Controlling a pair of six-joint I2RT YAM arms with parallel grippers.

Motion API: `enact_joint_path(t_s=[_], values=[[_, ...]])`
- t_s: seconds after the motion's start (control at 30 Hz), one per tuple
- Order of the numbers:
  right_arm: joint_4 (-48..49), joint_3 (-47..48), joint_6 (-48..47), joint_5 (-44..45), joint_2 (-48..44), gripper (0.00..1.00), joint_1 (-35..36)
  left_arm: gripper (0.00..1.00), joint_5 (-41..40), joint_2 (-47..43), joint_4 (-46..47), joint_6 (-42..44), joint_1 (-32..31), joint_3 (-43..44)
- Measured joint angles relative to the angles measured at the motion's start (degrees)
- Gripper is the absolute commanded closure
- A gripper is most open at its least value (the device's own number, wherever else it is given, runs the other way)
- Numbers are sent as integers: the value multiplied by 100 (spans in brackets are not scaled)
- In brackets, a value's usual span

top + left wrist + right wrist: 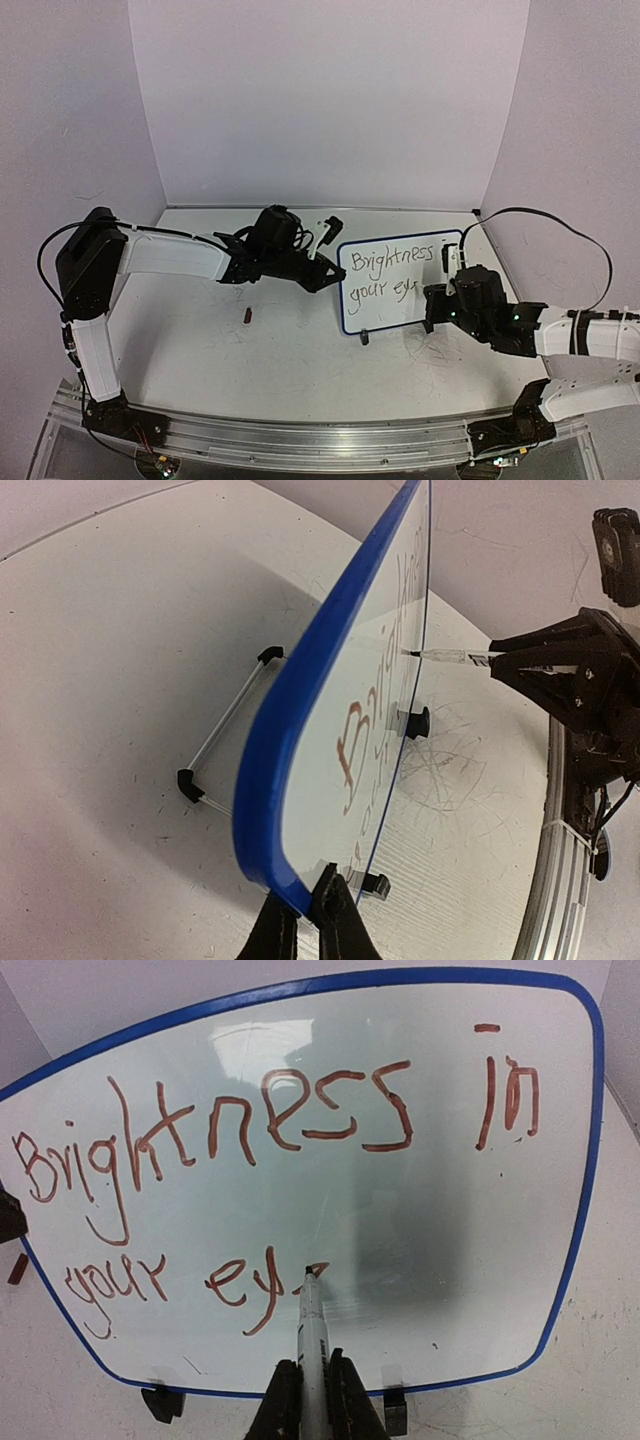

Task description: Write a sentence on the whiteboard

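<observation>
The whiteboard (pixel 392 312) stands upright on the desk (pixel 200 340), right of centre; its sentence (pixel 283 1110) reads "Brightness in your ey". Right fingers (pixel 296 1385) clamp a marker (pixel 312 1330), its tip touching the board after "ey". Left fingers (pixel 320 908) pinch the board's left edge.

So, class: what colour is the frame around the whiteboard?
Blue; the frame shows best in the left wrist view.

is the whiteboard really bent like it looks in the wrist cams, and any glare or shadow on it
Right wrist: the wide lens bows the whiteboard, a pale glare patch near its top edge, a grey shadow lies right of the marker tip, the sentence is sharp and reddish. Left wrist: edge-on, the frame bows too. Top external: edges straight, letters look black.
</observation>
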Motion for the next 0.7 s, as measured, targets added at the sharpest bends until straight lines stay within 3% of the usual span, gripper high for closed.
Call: enact_joint_path(t_s=[0.7], values=[[-15,31,96,-182,178,100,2,100,-31,0,-28,-9,7,0]])
